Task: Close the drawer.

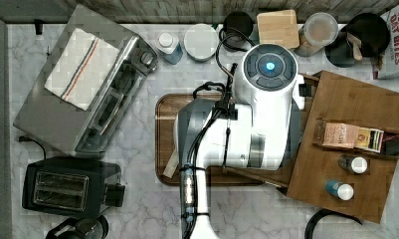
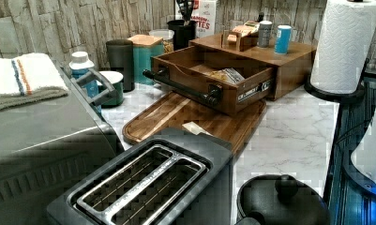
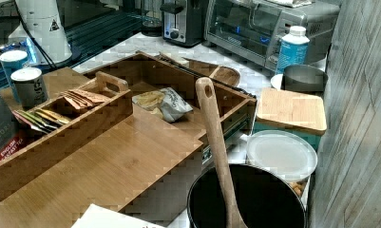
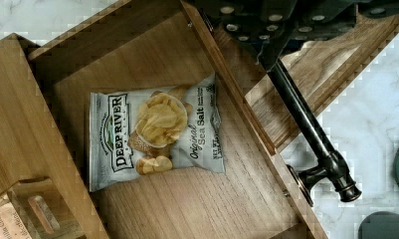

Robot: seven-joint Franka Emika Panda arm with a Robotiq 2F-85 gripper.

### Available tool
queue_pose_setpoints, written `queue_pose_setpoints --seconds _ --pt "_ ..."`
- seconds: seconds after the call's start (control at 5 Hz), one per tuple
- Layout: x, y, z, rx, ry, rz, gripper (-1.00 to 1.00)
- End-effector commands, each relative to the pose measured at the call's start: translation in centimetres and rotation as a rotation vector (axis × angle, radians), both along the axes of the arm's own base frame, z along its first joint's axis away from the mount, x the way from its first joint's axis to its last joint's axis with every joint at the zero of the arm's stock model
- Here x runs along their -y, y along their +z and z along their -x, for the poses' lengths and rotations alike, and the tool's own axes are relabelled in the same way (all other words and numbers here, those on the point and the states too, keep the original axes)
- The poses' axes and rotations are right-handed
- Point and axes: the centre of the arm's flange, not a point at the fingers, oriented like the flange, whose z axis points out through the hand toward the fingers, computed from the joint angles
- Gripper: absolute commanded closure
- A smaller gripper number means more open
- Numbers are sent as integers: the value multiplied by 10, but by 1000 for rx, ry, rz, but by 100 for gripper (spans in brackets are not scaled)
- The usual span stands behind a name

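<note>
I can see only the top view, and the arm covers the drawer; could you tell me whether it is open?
Observer: Yes. In the left view the drawer stands pulled well out from under the top panel.
Operator: Thank you. Is there anything inside it?
Observer: One chip bag, lying flat on the drawer's bottom in the wrist view.
Operator: And what is there to push on?
Observer: A dark bar handle runs along the drawer's front, which hangs over the wooden tray in the left view.
</note>
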Motion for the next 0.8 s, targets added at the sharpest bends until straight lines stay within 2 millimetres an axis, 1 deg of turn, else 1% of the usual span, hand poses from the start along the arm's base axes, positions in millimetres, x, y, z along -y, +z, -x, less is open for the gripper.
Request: queue_pose_setpoints --seconds 0.2,0.4,0.6,0.8 --pt "6 0 1 -1 -7 9 100" --pt "-14 -13 -2 -3 59 3 100" --pt "-48 -33 -6 29 184 -1 100" --pt "-81 -38 -12 41 194 2 100"
